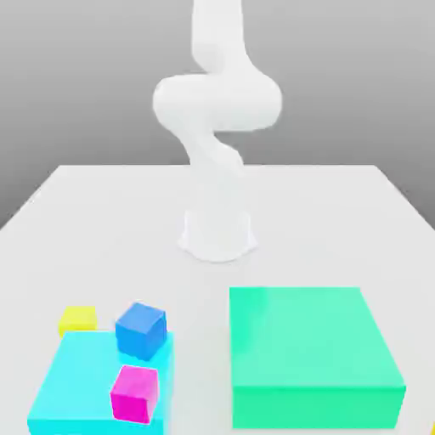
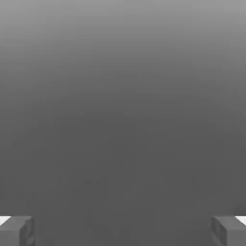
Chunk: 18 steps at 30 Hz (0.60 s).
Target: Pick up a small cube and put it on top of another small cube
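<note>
- Grey, featureless backdrop hung behind a white tabletop (image 1: 85, 221), on which the white arm (image 1: 217, 127) stood on its round base toward the far middle.
- In the hand view, the gripper (image 2: 123, 229) was spread wide open with nothing between its fingers (image 2: 17, 230), and plain grey lay ahead of it.
- The gripper itself was out of the exterior view's frame, so the things below cannot be placed against it; all of them sat low on the tabletop, well apart from the raised arm.
- Nearest the exterior camera, a magenta cube (image 1: 134, 393) rested on a flat cyan block (image 1: 76, 382).
- Just behind it, a blue cube (image 1: 141, 329) sat at the cyan block's far edge, slightly turned.
- A yellow cube (image 1: 77, 319) lay on the tabletop past the cyan block's far corner, toward the exterior view's left of the blue cube.
- A large green block (image 1: 310, 353) lay toward the exterior view's right, apart from the cyan block.
</note>
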Available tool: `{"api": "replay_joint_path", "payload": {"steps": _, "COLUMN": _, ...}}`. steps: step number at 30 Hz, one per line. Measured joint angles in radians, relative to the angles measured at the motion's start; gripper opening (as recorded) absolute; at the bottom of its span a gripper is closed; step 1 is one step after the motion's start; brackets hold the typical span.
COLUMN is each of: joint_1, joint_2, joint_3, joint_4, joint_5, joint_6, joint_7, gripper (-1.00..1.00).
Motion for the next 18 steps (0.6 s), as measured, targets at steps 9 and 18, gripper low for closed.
{"api": "replay_joint_path", "payload": {"steps": 9, "joint_1": 0.057, "joint_2": 0.331, "joint_3": 0.069, "joint_4": 0.076, "joint_5": 0.058, "joint_6": 0.054, "joint_7": 0.076, "gripper": 0.00}}
{"api": "replay_joint_path", "payload": {"steps": 18, "joint_1": 0.121, "joint_2": 0.658, "joint_3": 0.156, "joint_4": 0.150, "joint_5": 0.027, "joint_6": 0.110, "joint_7": 0.213, "gripper": 0.00}}
